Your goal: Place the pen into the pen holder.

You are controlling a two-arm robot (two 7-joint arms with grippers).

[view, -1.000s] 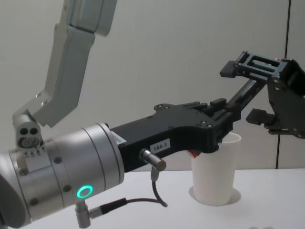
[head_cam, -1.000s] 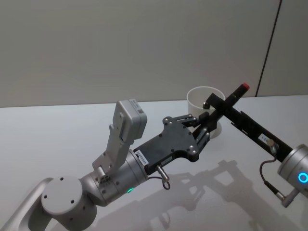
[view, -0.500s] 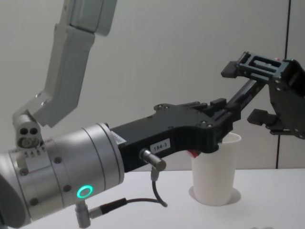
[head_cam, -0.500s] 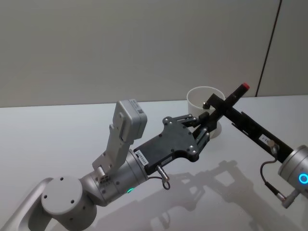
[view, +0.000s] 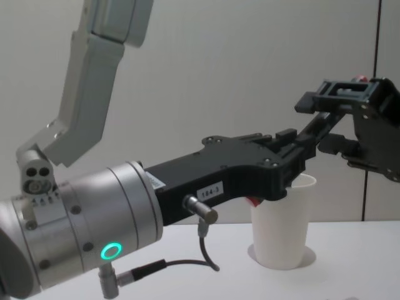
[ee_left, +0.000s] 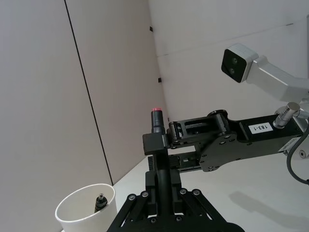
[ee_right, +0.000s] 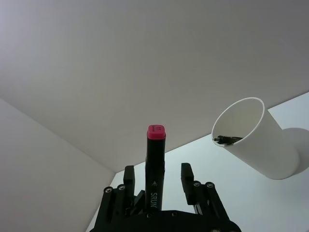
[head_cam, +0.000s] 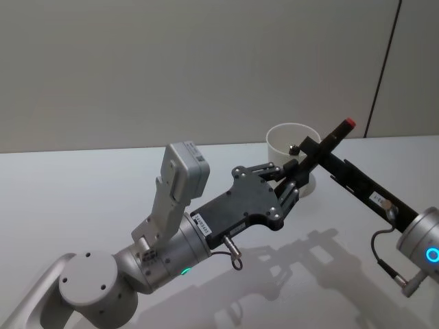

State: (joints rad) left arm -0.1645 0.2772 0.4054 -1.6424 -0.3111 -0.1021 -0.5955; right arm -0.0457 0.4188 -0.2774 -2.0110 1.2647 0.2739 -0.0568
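The pen (head_cam: 335, 136) is a black marker with a red cap, held tilted in the air with the cap uppermost. My left gripper (head_cam: 296, 173) is shut on its lower end, just in front of the pen holder (head_cam: 285, 135), a white paper cup standing upright on the table. Higher up the barrel, my right gripper (head_cam: 315, 155) is open, with a finger on each side. The right wrist view shows the pen (ee_right: 155, 164) with gaps to both fingers (ee_right: 128, 175). In the chest view the pen (view: 320, 127) slants up above the cup (view: 281, 231).
A small dark object (ee_left: 100, 200) shows inside the cup near its rim. The white table (head_cam: 82, 199) runs back to a plain grey wall close behind the cup. The left arm (view: 87, 237) fills the near left side.
In the chest view my right gripper has shifted slightly to the right and its fingers look closer together. The left gripper, the pen and the cup have stayed put.
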